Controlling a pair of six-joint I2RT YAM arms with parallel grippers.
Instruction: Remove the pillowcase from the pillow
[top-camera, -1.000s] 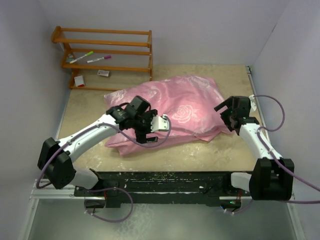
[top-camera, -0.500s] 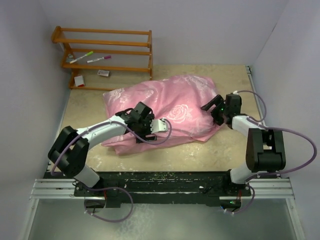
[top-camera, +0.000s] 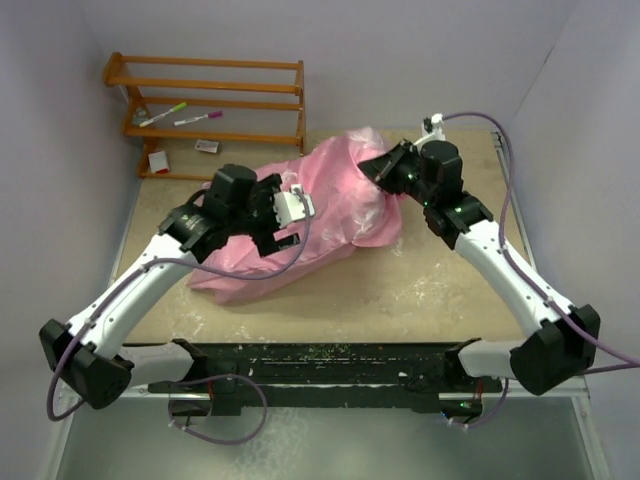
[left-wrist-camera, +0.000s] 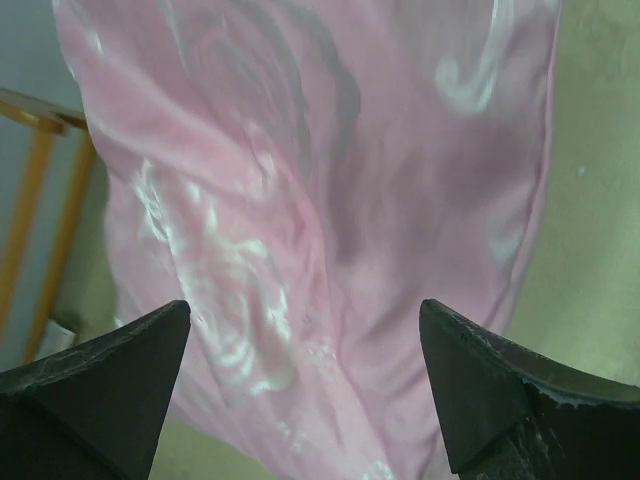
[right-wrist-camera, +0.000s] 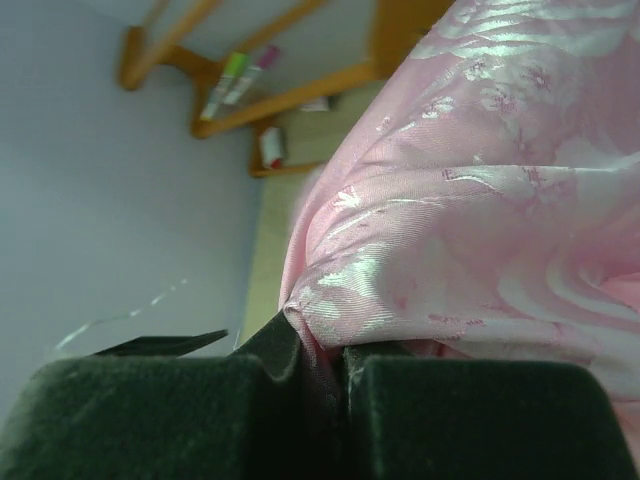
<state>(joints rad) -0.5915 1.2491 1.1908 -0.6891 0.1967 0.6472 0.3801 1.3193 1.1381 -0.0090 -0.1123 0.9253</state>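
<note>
Lifting is what changed: my right tool has gone from the low 3 o'clock corner up to 1 o'clock, closed tight on a fold of the pillowcase, which now stands bunched over the worktop. My left tool has risen toward 9 o'clock, wide and holding nothing. The pillow is hidden inside, so I judge removal hardly begun.

pillow: wholly hidden inside the pillowcase in every view | left wrist view: pillowcase cut off at the top and bottom edges, left hand fingers cropped at the bottom | right wrist view: right hand fingers blurred, close to the lens | small white item on the wooden rack — too small to identify
</note>
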